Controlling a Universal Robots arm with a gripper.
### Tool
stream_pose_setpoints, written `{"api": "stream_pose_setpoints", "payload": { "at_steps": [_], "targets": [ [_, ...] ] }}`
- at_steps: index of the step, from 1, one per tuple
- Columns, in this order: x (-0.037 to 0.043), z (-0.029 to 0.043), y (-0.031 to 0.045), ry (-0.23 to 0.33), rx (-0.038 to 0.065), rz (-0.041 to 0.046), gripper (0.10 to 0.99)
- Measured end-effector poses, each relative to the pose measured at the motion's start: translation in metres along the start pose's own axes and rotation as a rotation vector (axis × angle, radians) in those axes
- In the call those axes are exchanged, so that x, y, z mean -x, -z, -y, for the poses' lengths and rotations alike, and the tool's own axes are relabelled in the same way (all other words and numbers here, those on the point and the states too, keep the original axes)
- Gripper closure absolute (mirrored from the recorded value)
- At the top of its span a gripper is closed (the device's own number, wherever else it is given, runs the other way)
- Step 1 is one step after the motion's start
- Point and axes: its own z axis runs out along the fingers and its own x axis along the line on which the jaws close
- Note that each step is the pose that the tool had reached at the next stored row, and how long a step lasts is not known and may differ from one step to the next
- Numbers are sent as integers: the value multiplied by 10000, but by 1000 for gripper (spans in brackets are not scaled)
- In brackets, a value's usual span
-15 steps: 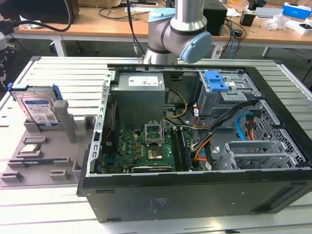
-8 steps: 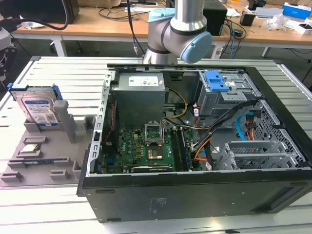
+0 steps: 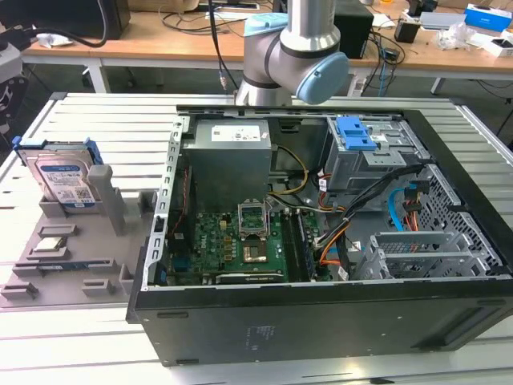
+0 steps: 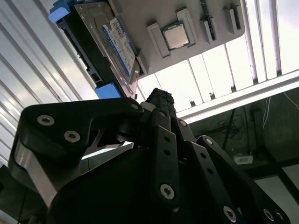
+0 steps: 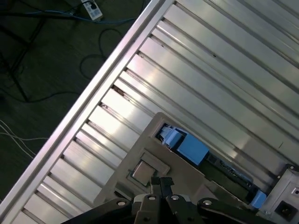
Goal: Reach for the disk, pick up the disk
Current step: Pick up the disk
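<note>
Gripper [image 5: 161, 183]: fingers pressed together, nothing held, well clear of the disk [image 3: 66, 180]. Disk stands on edge in the grey holder [image 3: 96, 261], label out, blue bracket around it. Chip [image 4: 176, 36] lies flat in the same holder. Open PC case [image 3: 321, 329] sits beside the holder, on the exterior view's right.

The disk [image 3: 64, 180] is showing silver with a white-and-blue barcode label and blue bracket, the tray [image 3: 48, 269] under it is sitting plain grey, the tabletop [image 3: 80, 341] is gleaming in ribbed silver stripes, and the computer case [image 3: 321, 329] is looking black, its motherboard [image 3: 232, 245] showing green.
</note>
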Motion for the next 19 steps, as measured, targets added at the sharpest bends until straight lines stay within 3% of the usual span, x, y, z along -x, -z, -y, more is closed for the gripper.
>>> {"api": "stream_pose_setpoints", "payload": {
  "at_steps": [19],
  "targets": [
    [0,0,0,2194,-1,-84,980]
  ]
}}
